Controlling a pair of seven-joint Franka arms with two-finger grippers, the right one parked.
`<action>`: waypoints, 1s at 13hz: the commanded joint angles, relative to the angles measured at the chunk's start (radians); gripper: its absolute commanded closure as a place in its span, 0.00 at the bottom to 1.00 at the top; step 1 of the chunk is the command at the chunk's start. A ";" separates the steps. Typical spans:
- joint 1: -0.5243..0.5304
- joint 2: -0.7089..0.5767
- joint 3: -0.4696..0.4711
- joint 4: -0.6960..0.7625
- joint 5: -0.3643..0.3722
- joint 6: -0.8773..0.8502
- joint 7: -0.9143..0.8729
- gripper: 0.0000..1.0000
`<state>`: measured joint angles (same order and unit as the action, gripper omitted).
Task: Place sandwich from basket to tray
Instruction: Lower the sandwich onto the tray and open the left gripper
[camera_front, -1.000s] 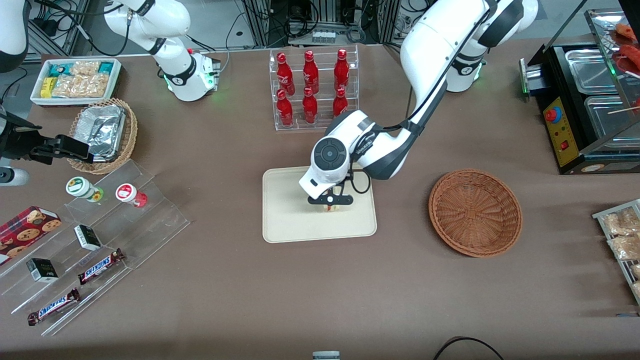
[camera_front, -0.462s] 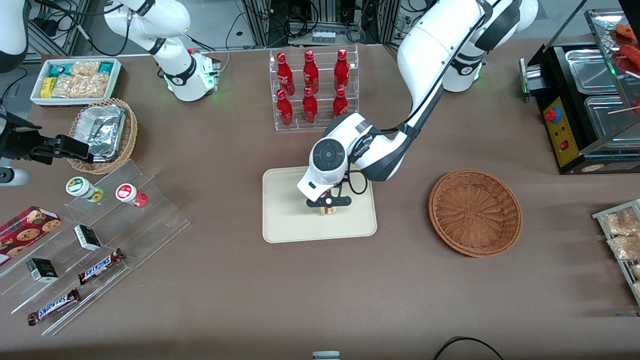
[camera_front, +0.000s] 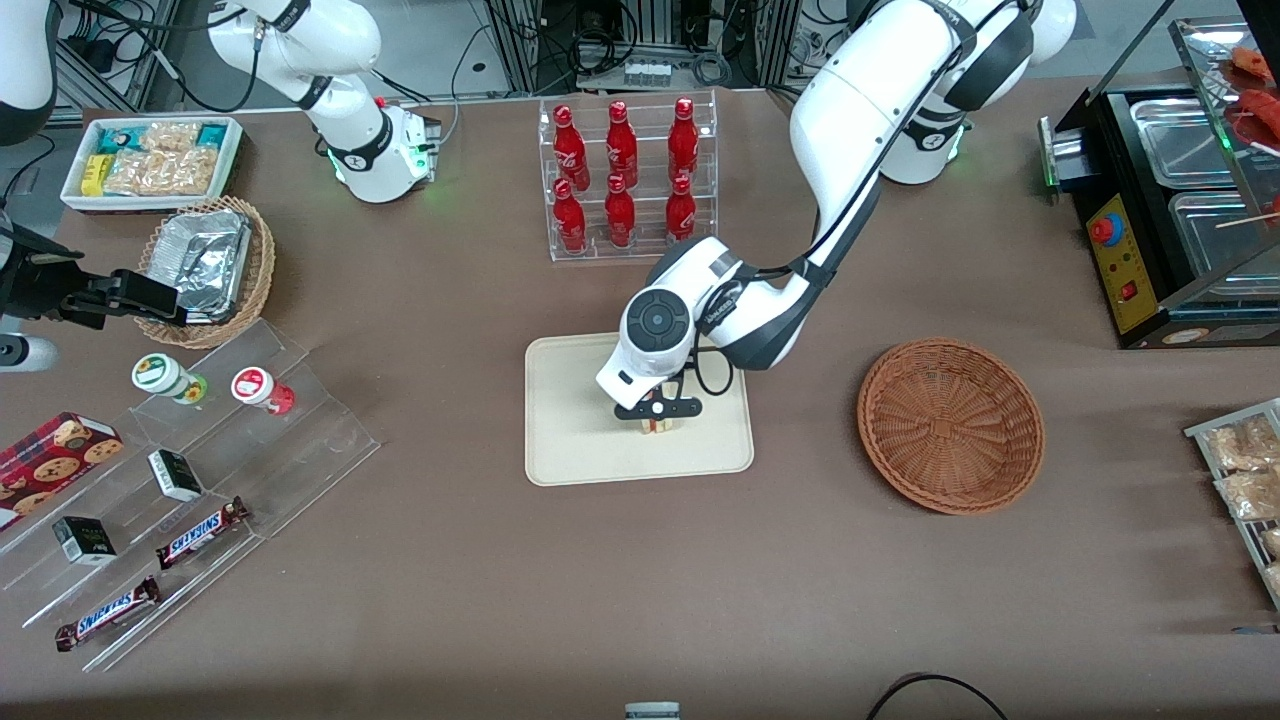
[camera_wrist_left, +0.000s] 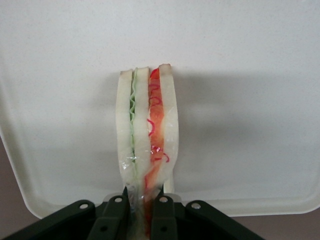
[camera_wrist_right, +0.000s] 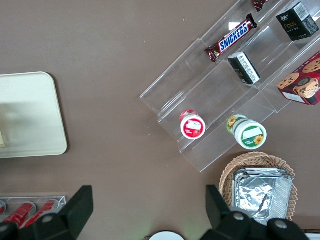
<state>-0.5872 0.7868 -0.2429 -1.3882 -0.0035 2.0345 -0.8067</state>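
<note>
The sandwich (camera_wrist_left: 147, 130) is a pale bread wedge in clear wrap, with green and red filling showing along its edge. My gripper (camera_front: 658, 412) is shut on it, its black fingers (camera_wrist_left: 112, 220) pinching the wrapped end. It hangs low over the middle of the cream tray (camera_front: 570, 440), and only a small pale piece of the sandwich (camera_front: 658, 426) shows below the hand in the front view. The reddish-brown wicker basket (camera_front: 950, 425) sits empty beside the tray, toward the working arm's end of the table. The tray (camera_wrist_left: 250, 75) fills the wrist view beneath the sandwich.
A clear rack of red bottles (camera_front: 625, 180) stands farther from the front camera than the tray. Toward the parked arm's end are an acrylic stepped shelf with snacks (camera_front: 190, 500), a tan basket holding a foil container (camera_front: 205, 262) and a white bin of packets (camera_front: 150, 160). A black food warmer (camera_front: 1170, 210) stands at the working arm's end.
My gripper has sunk lower over the tray with the sandwich, shifting slightly toward the parked arm's end. The basket and tray have not moved.
</note>
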 joint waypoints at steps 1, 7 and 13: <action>-0.013 0.012 0.008 0.020 0.002 0.030 -0.022 1.00; -0.013 0.020 0.008 0.017 0.008 0.041 -0.042 0.79; -0.013 0.019 0.008 0.018 0.005 0.041 -0.039 0.00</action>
<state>-0.5872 0.8000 -0.2427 -1.3879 -0.0027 2.0696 -0.8262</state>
